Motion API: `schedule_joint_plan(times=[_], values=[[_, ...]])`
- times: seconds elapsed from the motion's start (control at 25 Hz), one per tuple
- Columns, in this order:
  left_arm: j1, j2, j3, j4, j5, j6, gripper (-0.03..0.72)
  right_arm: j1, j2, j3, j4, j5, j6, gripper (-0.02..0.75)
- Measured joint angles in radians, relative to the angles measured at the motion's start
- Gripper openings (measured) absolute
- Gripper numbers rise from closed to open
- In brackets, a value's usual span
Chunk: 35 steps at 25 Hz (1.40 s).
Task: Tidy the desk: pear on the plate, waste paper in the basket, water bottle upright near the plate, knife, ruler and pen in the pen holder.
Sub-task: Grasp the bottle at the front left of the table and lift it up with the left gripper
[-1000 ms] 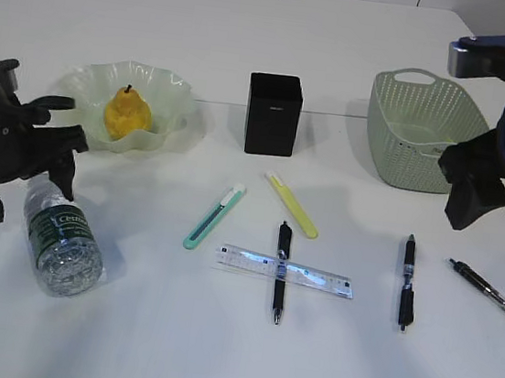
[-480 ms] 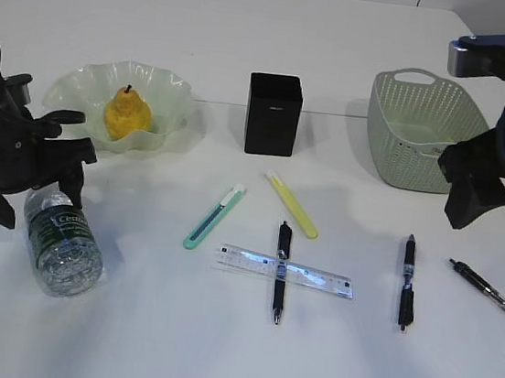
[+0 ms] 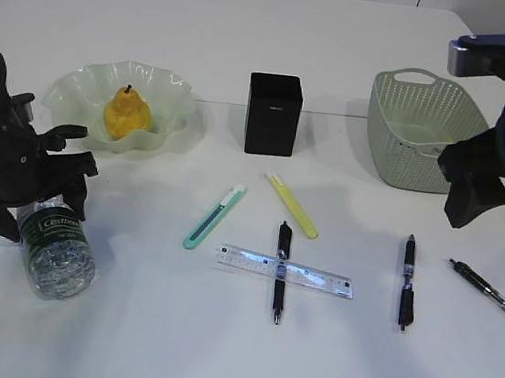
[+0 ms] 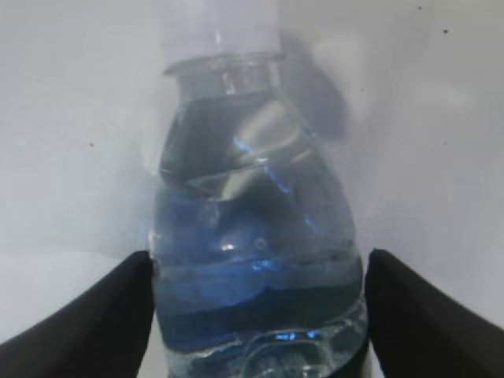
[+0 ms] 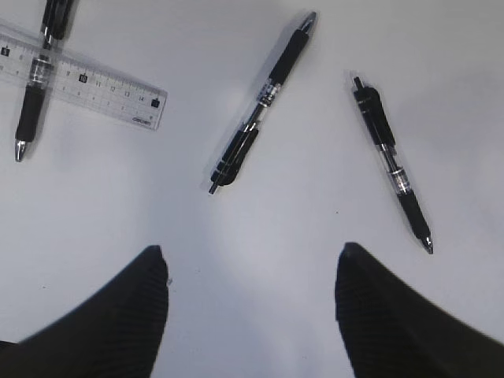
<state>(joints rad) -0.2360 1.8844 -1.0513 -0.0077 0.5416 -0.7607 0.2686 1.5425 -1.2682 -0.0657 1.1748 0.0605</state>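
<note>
I get bright, even overhead light on the white bench [image 3: 213, 359], with only soft shadows. My left wrist view is hazy, the water bottle [image 4: 256, 260] blurred and its cap washed out; the right wrist view is sharp.

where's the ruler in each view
Exterior view: the ruler lies low in the middle, across a black pen.
Left wrist view: not in it; only the water bottle shows.
Right wrist view: top left corner.
Shared landmark: that black pen crossing the ruler, seen in the exterior and right wrist views.
</note>
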Motion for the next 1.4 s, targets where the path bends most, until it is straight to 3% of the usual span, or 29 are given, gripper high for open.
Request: schedule_joint_plan(times=[0.32, 0.72, 1.16, 1.4], values=[[0.000, 0.007, 0.000, -0.014, -0.004, 0.012, 0.566, 0.000, 0.000, 0.000, -0.001, -0.005, 0.000, 0.494], [0.000, 0.007, 0.000, -0.014, 0.000, 0.012, 0.416, 0.000, 0.000, 0.000, -0.001, -0.008, -0.002, 0.494], [0.000, 0.007, 0.000, -0.014, 0.007, 0.013, 0.405, 0.000, 0.000, 0.000, -0.010, 0.016, -0.002, 0.494], [-0.002, 0.000, 0.000, 0.144, 0.024, 0.013, 0.404, 0.000, 0.000, 0.000, -0.017, 0.021, -0.002, 0.494]])
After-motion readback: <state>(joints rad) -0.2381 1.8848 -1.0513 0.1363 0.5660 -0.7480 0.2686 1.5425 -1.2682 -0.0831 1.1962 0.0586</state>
